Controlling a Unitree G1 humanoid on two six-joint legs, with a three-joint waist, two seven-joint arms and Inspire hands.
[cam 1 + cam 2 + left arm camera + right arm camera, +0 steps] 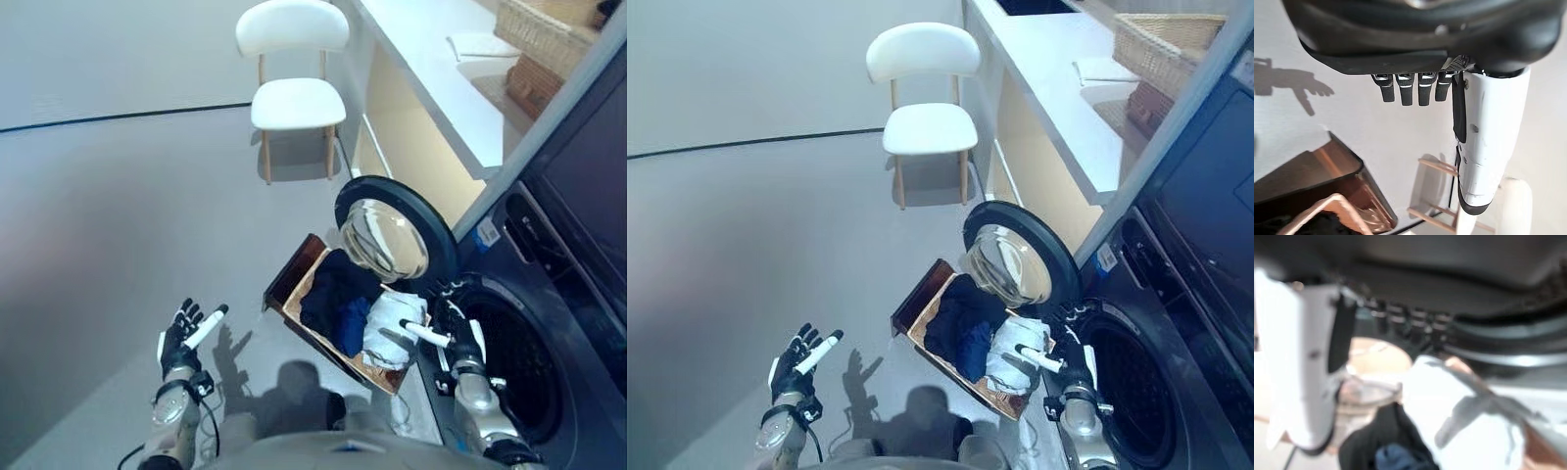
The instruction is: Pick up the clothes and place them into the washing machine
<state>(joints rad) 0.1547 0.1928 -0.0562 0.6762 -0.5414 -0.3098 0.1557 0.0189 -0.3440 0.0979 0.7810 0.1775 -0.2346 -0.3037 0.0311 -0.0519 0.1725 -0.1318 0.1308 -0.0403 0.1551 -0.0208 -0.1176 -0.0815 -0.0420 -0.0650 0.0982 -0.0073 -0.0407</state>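
Left eye view: clothes (353, 304) fill the basket (286, 279) beside the washing machine (529, 362); right hand (453, 328) and left hand (181, 338) spread, empty.

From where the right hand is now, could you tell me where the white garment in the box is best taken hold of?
Probably its raised, bunched top: the white garment lies heaped at the box end nearest the washing machine. The right hand hovers open beside it, so come from above on that side.

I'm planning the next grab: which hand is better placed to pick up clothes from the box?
Right. The right hand hovers open at the white garment in the wooden box, beside the washing machine's opening. The left hand is open over bare floor, away from the box.
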